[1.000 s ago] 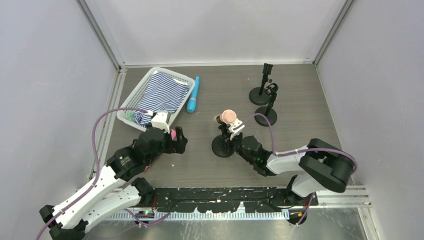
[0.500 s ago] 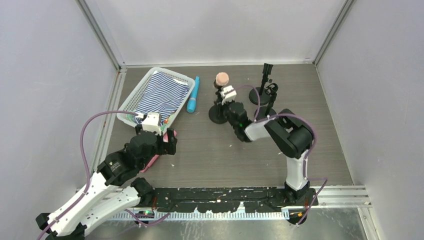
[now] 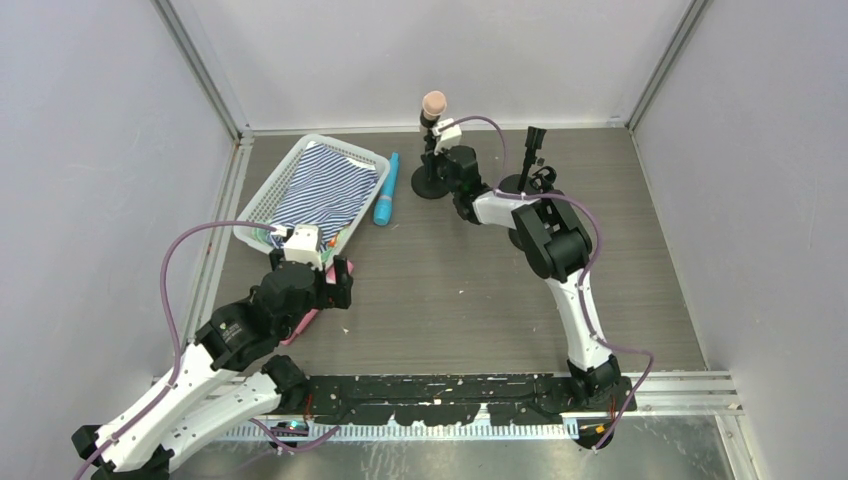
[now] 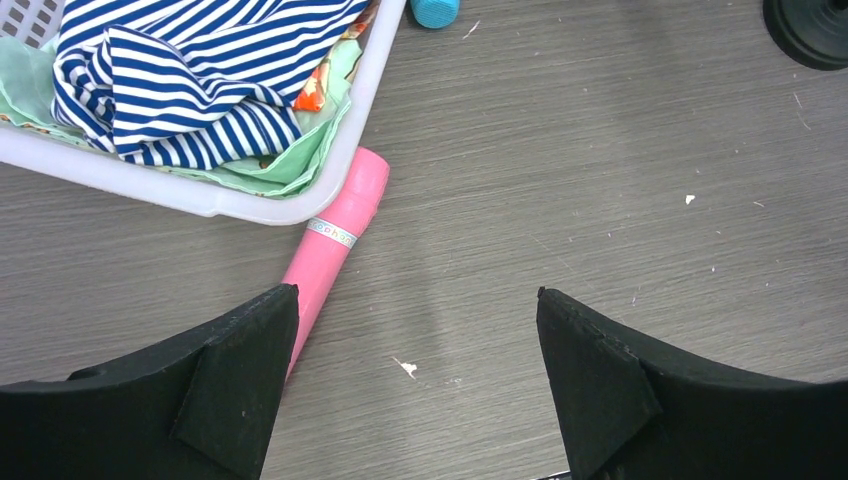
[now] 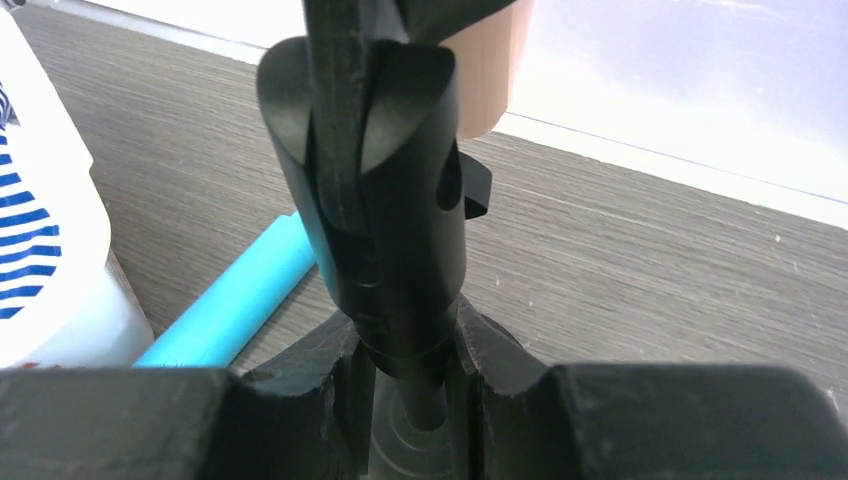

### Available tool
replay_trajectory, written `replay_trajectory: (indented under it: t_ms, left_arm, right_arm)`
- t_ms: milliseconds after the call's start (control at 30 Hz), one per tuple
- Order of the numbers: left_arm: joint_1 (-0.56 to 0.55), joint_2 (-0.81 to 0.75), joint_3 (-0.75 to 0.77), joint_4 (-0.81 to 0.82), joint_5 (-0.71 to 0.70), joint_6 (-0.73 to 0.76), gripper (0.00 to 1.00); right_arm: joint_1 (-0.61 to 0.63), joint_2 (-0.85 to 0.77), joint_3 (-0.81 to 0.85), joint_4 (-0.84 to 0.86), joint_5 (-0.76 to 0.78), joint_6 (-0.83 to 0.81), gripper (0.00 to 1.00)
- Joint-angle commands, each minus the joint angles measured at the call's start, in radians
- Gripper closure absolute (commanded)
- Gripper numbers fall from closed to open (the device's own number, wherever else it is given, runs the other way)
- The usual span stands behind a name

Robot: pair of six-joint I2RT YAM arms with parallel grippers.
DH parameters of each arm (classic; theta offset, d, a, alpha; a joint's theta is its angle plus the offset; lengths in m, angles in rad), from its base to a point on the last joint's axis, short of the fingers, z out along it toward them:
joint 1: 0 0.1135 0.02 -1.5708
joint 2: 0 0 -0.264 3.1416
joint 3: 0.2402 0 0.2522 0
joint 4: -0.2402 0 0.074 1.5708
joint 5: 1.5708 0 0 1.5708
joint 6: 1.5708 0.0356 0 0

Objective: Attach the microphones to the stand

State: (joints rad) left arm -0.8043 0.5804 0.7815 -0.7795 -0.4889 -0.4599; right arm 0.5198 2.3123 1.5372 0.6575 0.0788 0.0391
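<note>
The peach-beige microphone [image 3: 434, 101] is clipped upright in a black stand [image 3: 430, 186] at the back of the table. My right gripper [image 3: 452, 163] is shut on that stand's post [image 5: 425, 300], just under the clip, with the peach microphone [image 5: 492, 70] above it. The blue microphone [image 3: 386, 190] lies flat beside the basket. The pink microphone [image 4: 335, 235] lies flat against the basket's near corner. My left gripper [image 4: 415, 310] hovers open over it, its left finger [image 4: 235, 380] above the handle and nothing between the jaws.
A white basket [image 3: 262, 205] of striped cloth sits at the left rear. One more black stand [image 3: 535, 140] is upright at the back right, and another stands beside it, partly behind my right arm. Grey walls close in on three sides.
My right arm has carried the stand with the peach microphone from the table's middle to the back edge. My left gripper shifted slightly left, then held still, staying open.
</note>
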Motion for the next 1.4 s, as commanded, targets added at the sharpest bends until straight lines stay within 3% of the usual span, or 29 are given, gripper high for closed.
replay_trajectory:
  t_ms: [0, 67, 267, 367, 600, 767, 967, 1367]
  left_arm:
    - [0.004, -0.001, 0.002, 0.008, -0.022, 0.01, 0.1]
    - [0.004, 0.001, 0.002, 0.009, -0.02, 0.01, 0.1]
    - [0.004, 0.007, -0.005, 0.024, -0.005, 0.009, 0.1]
    - [0.003, 0.001, -0.009, 0.031, -0.004, 0.01, 0.09]
    - [0.004, -0.001, -0.01, 0.034, -0.006, 0.009, 0.09]
    - [0.004, -0.002, -0.007, 0.034, 0.004, 0.012, 0.08]
    - [0.004, -0.005, -0.007, 0.04, 0.017, 0.016, 0.08]
    - [0.004, -0.015, -0.005, 0.041, 0.021, 0.024, 0.07]
  right_arm:
    - [0.009, 0.04, 0.091, -0.079, -0.065, -0.011, 0.82]
    - [0.008, 0.02, 0.065, -0.064, -0.065, 0.0, 0.63]
    - [0.009, -0.141, -0.108, -0.033, -0.082, 0.052, 0.39]
    - [0.01, -0.239, -0.197, -0.042, -0.1, 0.079, 0.32]
    - [0.035, -0.467, -0.393, -0.163, -0.049, 0.189, 0.31]
    - [0.117, -0.521, -0.441, -0.235, 0.017, 0.322, 0.31]
    - [0.217, -0.453, -0.365, -0.251, 0.153, 0.554, 0.3]
    - [0.23, -0.208, -0.168, -0.306, 0.268, 0.84, 0.28]
